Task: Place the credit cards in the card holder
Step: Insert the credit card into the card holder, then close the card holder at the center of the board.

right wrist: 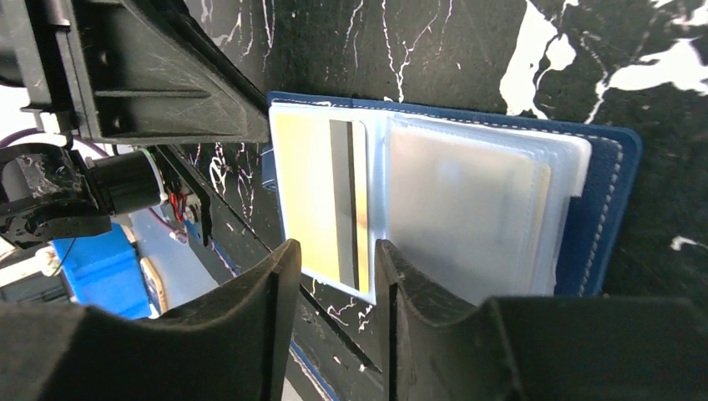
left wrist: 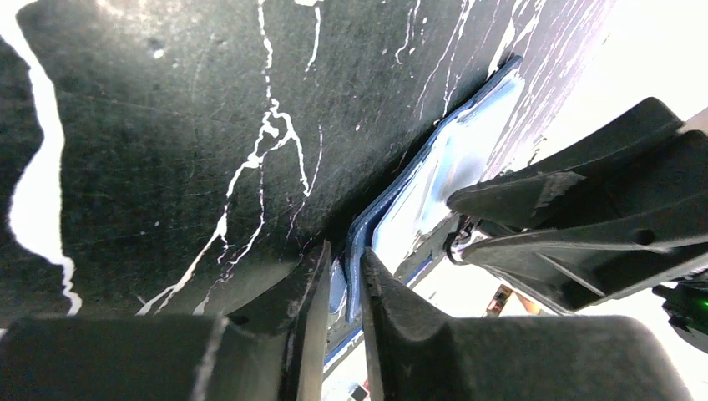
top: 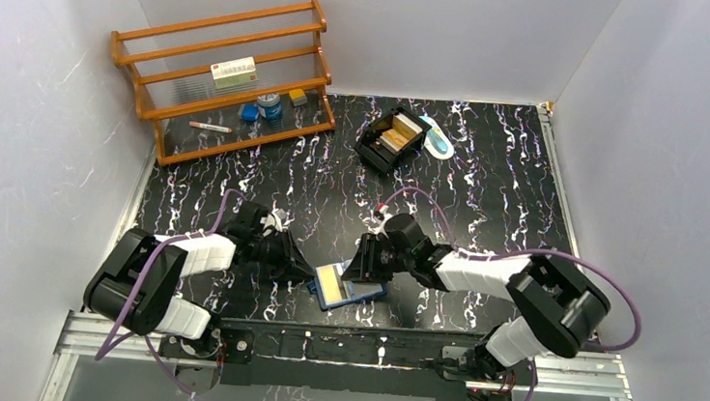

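Sleeves [right wrist: 467, 200] of clear, shiny plastic fan from the open navy card holder [right wrist: 616, 180], flat on the marbled table [right wrist: 467, 42], a gold, grey-striped credit card [right wrist: 313, 192] lying on them. The left gripper [left wrist: 344, 263] has its fingers slightly parted at the holder's edge; the right gripper [right wrist: 338, 255] has its fingers parted above the card.

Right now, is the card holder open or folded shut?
Open. The card holder lies spread flat, clear sleeves and a gold card facing up.

Black marbled table [top: 488, 188], white walls [top: 424, 32], wooden rack [top: 185, 98]
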